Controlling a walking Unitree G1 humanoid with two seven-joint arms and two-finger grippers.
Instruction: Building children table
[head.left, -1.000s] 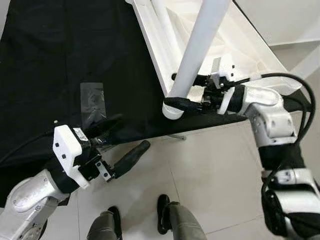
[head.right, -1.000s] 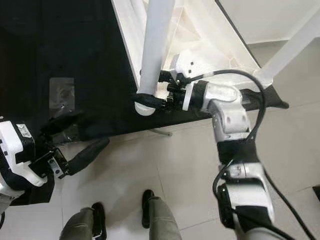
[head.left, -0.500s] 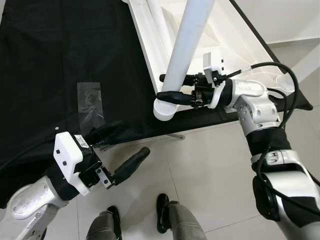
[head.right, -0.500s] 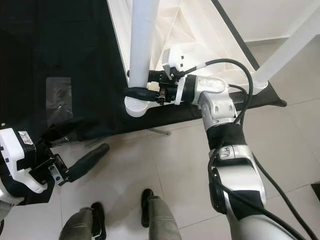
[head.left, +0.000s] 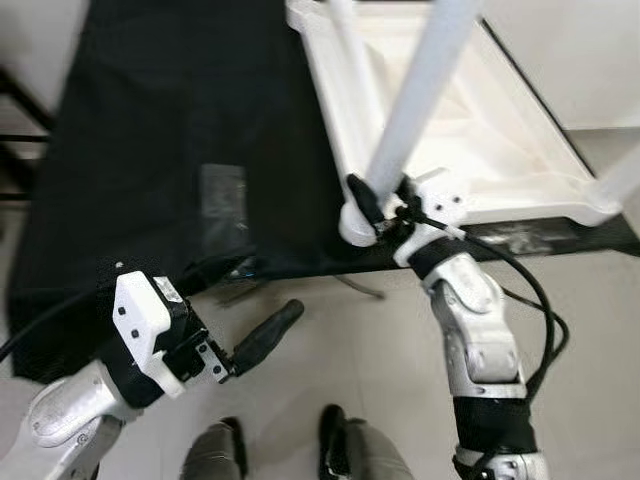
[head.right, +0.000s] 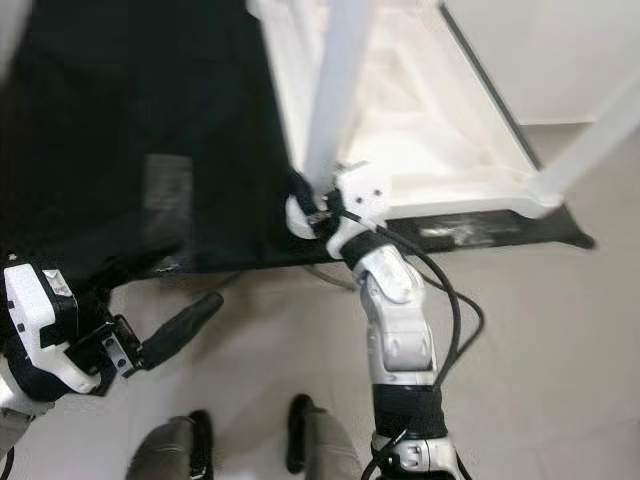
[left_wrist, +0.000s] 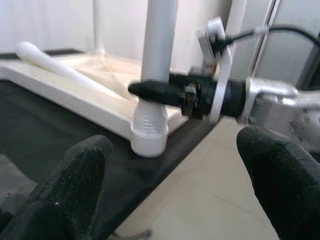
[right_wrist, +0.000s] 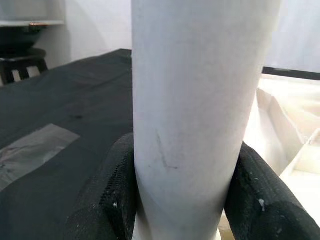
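A white upturned tabletop (head.left: 520, 210) lies on a black cloth. My right gripper (head.left: 375, 205) is shut on a white table leg (head.left: 420, 100) just above its foot, at the tabletop's near left corner. The leg leans up and away to the right. In the right wrist view, the leg (right_wrist: 200, 100) sits tight between both black fingers (right_wrist: 107, 200). My left gripper (head.left: 235, 300) hangs open over the floor at the lower left, nothing in it. Its wrist view looks at the leg (left_wrist: 157, 65) and the right gripper (left_wrist: 165, 92).
Another white leg (head.left: 625, 180) stands at the tabletop's near right corner. A loose leg (left_wrist: 50, 65) lies inside the tabletop. A clear plastic bag (head.left: 225, 205) lies on the black cloth. Two dark shoes (head.left: 330, 450) stand on the tiled floor below. Dark furniture (head.left: 20, 110) is at far left.
The tabletop and black cloth have shifted. My right arm now reaches the leg from the lower right instead of from the right, still gripping it. The left gripper stays open and low.
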